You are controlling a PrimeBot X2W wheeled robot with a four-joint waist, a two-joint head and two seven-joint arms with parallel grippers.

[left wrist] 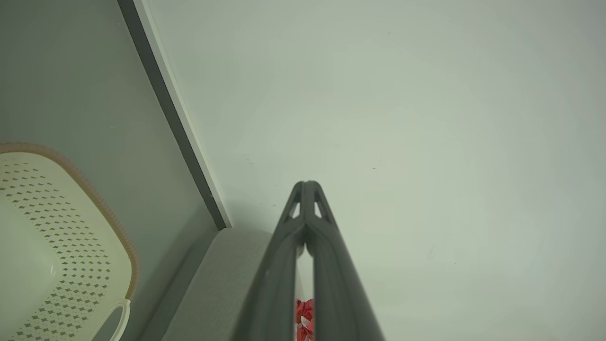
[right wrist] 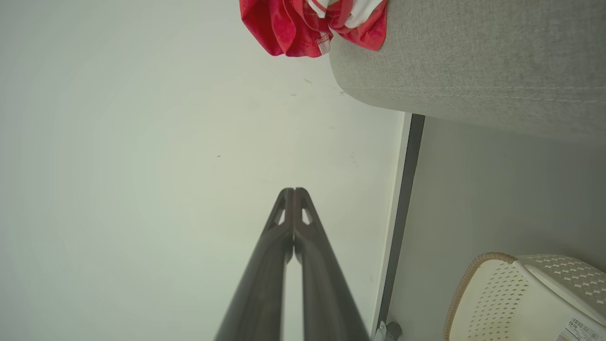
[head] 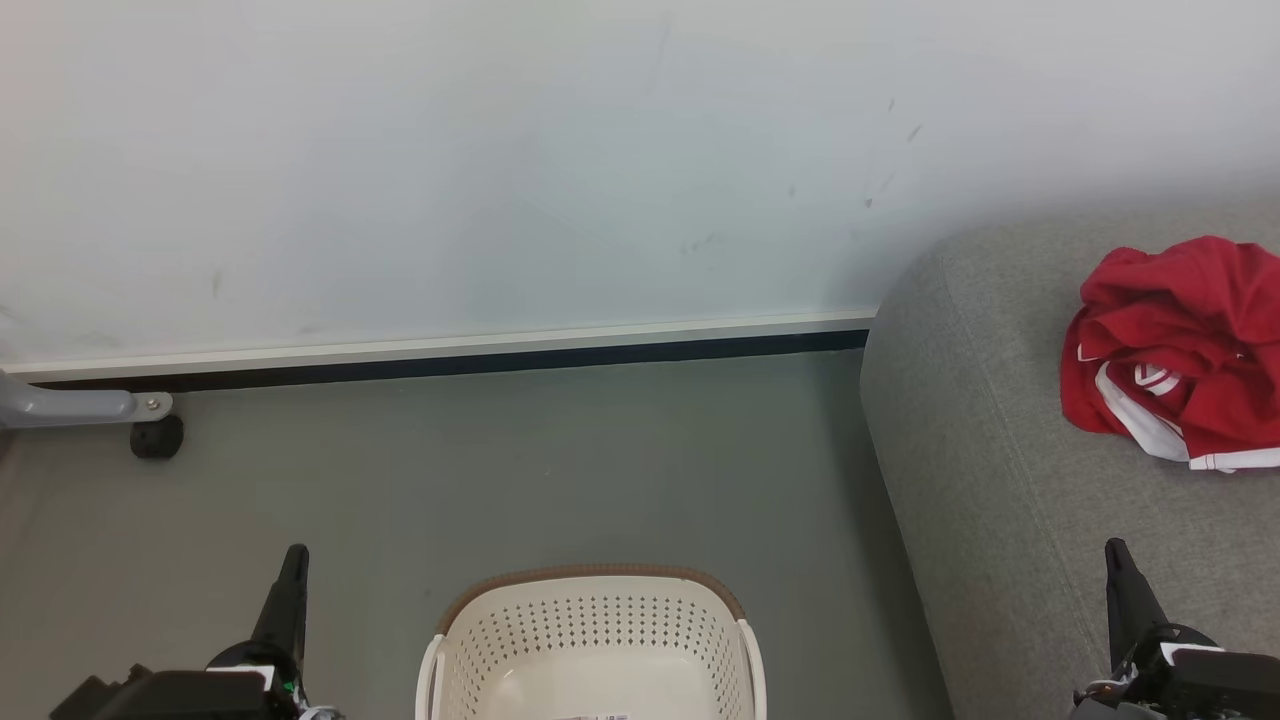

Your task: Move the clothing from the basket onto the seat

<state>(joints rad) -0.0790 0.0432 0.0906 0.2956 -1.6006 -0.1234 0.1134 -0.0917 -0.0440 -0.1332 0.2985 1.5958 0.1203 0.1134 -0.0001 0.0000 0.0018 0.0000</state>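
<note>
Well, the red sports clothing [head: 1180,350] lies in a crumpled heap on the grey seat [head: 980,480], far right, and the laundry basket [head: 600,620] near centre shows a bare bottom where visible. Left gripper [head: 297,552] and right gripper [head: 1115,547] sit low, fingers pressed together, carrying nothing. That fabric looks light, limp, slightly slick; if it needs shifting, a pinch on a raised fold up top should hold best.

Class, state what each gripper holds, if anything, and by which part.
Nothing is held: the left gripper and right gripper are both shut on air; the clothing lies on the seat.
</note>
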